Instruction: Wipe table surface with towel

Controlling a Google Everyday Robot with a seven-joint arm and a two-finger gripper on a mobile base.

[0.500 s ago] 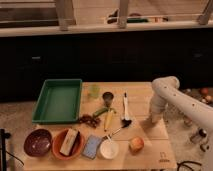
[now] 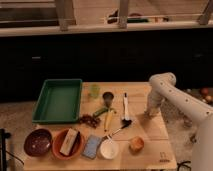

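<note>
The table surface (image 2: 145, 131) is a light-wood top of pale planks with a small dark logo mark (image 2: 163, 158) at its near right corner. My white arm (image 2: 170, 92) comes in from the right and bends down to the table. My gripper (image 2: 149, 113) is low at the right side of the tabletop, right of a white-handled utensil (image 2: 126, 107). No towel can be made out; anything under the gripper is hidden.
A green tray (image 2: 59, 100) sits at the left. A green cup (image 2: 95, 91), dark cup (image 2: 108, 97), grapes (image 2: 89, 120), black spoon (image 2: 117, 131), white bowl (image 2: 109, 149), orange fruit (image 2: 136, 144), blue sponge (image 2: 92, 146), orange bowl (image 2: 67, 142) and dark red bowl (image 2: 38, 142) crowd the middle and front.
The gripper has shifted slightly toward the far side of the table. The objects on the table have not moved.
</note>
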